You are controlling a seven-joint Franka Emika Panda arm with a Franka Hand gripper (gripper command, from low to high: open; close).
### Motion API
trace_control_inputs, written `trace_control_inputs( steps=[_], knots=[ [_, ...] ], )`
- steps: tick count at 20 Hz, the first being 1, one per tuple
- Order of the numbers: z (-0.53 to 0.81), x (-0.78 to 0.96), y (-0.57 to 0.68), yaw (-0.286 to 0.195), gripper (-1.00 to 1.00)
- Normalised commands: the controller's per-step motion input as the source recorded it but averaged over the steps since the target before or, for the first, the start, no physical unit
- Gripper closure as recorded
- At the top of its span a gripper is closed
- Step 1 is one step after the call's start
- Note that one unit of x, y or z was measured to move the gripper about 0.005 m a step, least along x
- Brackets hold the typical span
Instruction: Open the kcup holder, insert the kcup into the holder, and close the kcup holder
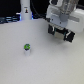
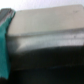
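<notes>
My gripper (image 1: 62, 34) hangs spread and empty at the exterior view's upper right, by the kcup holder (image 2: 47, 32), whose state I can't tell. The kcup (image 1: 27, 48) sits untouched on the table (image 1: 50, 65), well apart; insertion and closing remain, I judge.

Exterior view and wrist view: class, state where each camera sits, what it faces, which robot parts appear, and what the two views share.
Exterior view: off the arm, above the white table, looking down on the kcup and the gripper with its fingers.
Wrist view: on the wrist, very close to a blurred grey and dark surface; no fingers identifiable.
Shared: nothing can be matched with certainty.
</notes>
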Motion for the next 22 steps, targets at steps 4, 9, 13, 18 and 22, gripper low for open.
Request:
trace_control_inputs(
  steps=[4,9,13,18,22],
  knots=[
    [0.13,0.83,-0.41,-0.063,1.00],
    [0.13,0.78,-0.43,-0.068,1.00],
    [0.10,0.40,-0.24,-0.046,-1.00],
    [0.05,0.07,-0.05,-0.030,-1.00],
    [0.40,0.10,-0.15,-0.084,-1.00]
  ],
)
